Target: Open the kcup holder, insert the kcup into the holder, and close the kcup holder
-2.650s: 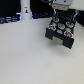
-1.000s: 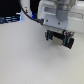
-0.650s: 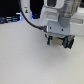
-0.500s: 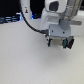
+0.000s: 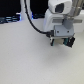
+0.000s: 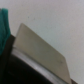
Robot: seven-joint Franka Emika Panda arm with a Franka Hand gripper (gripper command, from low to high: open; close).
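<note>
Since the earliest frame the arm (image 5: 59, 17) had swung in from the exterior view's right and come down over the kcup holder (image 5: 67, 42), which itself stayed put; over the last half second little more changed.

Exterior view:
- Arm: white, smooth, rounded casing, with a thick black cable (image 5: 34, 21) looping off it toward the exterior view's left.
- Gripper (image 5: 61, 40): dark, blocky, sat directly above and against the near top of the kcup holder. Whether the jaws stood apart or together, could not tell; blur and the arm's body hid the fingertips.
- Kcup holder: black, boxy, mostly covered by the arm. Small specks of red and pale colour showed at its exposed part; too blurred to identify.
- Table (image 5: 25, 60): pale, matte, flat, spreading out from the kcup holder toward the exterior view's left and toward the camera.
- Dark shelving or equipment (image 5: 10, 17) lay well beyond the table, far from the kcup holder, at the exterior view's left.

Wrist view, heavily blurred:
- Pale grey-beige flat slab (image 6: 42, 50) with a straight slanted edge; black mass (image 6: 25, 72) touching it along that edge; could not say which part of the kcup holder either belonged to.
- Teal-green patch (image 6: 4, 27) at the frame's edge, beside the slab; unidentifiable.
- Kcup: not picked out in either view.
</note>
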